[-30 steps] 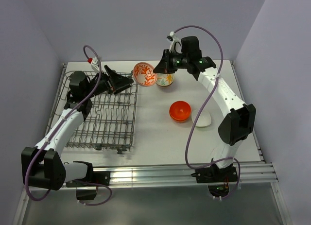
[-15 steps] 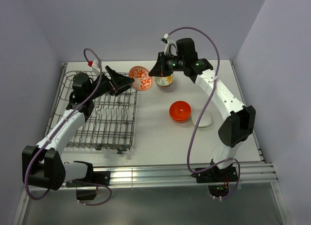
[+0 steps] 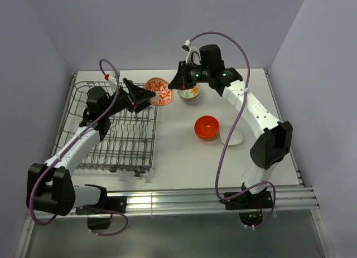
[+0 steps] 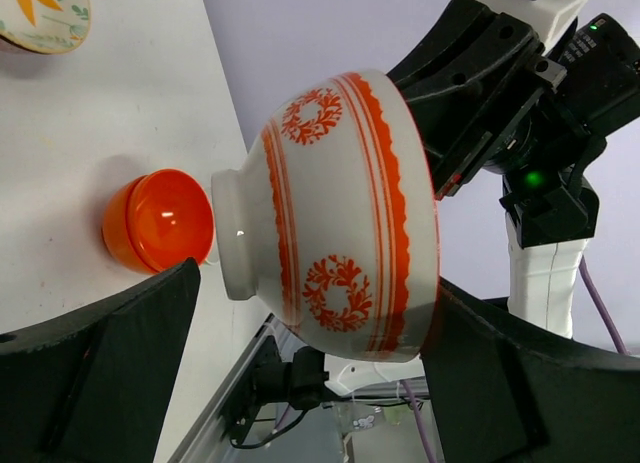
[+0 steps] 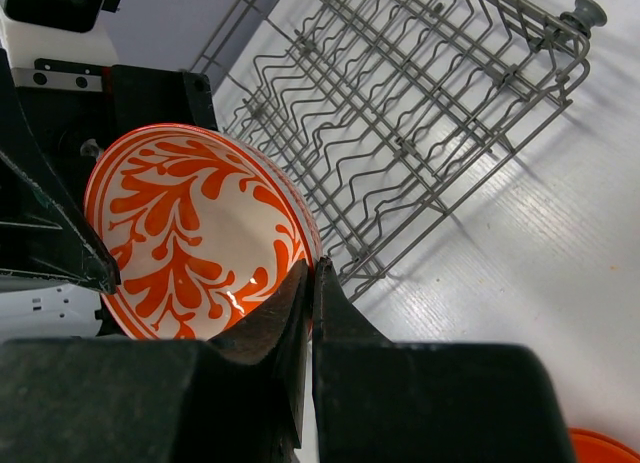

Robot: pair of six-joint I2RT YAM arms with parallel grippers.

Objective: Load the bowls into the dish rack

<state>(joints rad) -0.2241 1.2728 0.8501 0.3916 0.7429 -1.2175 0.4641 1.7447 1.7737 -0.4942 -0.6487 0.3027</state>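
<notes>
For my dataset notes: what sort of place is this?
Probably a robot test cell, not a kitchen: plain walls enclose a white table, a left arm and right arm are bolted to its front rail, and a dish rack stands on it.

Site: robotics lab test cell. Plain lilac-grey walls boxing in white table on 3 sides; alu. rail running along near edge, carrying L arm & R arm; purple cables looping off them.

The left arm and right arm are showing white link shells and black joint housings. A purple cable is looping along each. A small green light, possibly a status LED, is glowing near the right arm's wrist.
</notes>
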